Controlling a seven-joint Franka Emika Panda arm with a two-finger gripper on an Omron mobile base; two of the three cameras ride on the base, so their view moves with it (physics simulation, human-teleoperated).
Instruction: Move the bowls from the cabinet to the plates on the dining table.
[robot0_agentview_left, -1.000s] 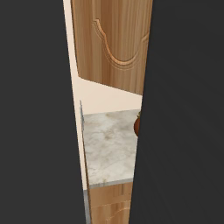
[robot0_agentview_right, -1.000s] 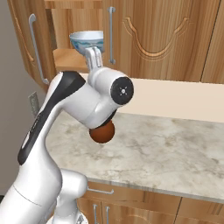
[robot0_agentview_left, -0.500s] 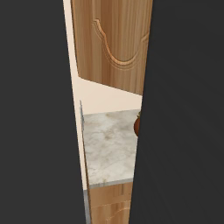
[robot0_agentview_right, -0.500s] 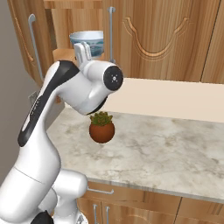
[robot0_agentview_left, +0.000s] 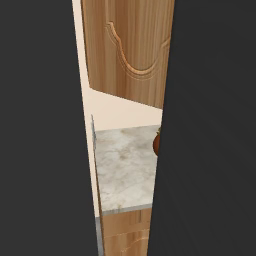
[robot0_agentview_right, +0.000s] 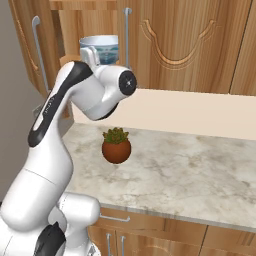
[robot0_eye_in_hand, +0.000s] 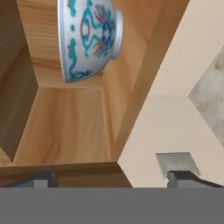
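Cabinet (robot0_agentview_right: 175, 45): light-brown wood, carved arch on the door, silver bar handle (robot0_agentview_right: 128, 37); compartment at left stands open.
Table (robot0_agentview_right: 200, 175): beige marble-patterned top below the cabinet, wooden drawers beneath.
Arm (robot0_agentview_right: 55, 115): white, reaching up toward the open compartment.
Gripper (robot0_eye_in_hand: 113, 177): jaws spread wide, holding nothing.
Bowl (robot0_eye_in_hand: 87, 37): white with blue-green pattern, on the cabinet shelf (robot0_eye_in_hand: 70, 127), apart from the fingertips.
Plant pot (robot0_agentview_right: 116, 148): terracotta, on the table.
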